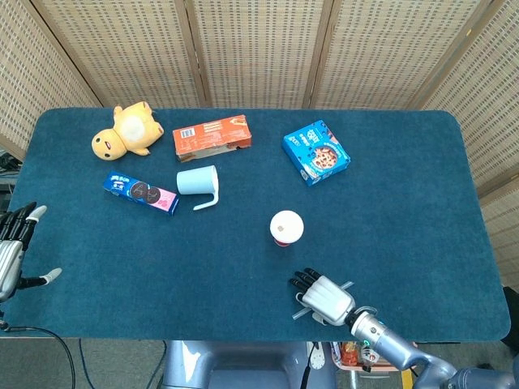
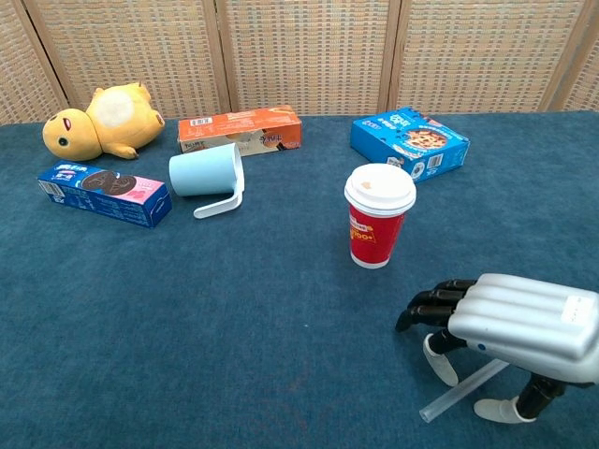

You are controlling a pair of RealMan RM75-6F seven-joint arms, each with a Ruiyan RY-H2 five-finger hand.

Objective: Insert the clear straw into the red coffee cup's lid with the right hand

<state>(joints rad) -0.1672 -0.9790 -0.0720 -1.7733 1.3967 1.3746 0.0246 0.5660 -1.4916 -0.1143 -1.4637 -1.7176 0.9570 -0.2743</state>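
Fingers of the right hand [image 2: 513, 329] arch, spread, over the thin clear tubular straw [image 2: 460, 393] on blue felt.

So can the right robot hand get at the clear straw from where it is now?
Probably yes. The right robot hand sits directly over the clear straw, which lies flat on the table beneath its fingers, and nothing else is close. The hand does not grip the straw yet.

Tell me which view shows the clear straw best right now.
The chest view: the clear straw lies on the table under the right hand, its near end exposed. In the head view, only short bits of it stick out beside the hand.
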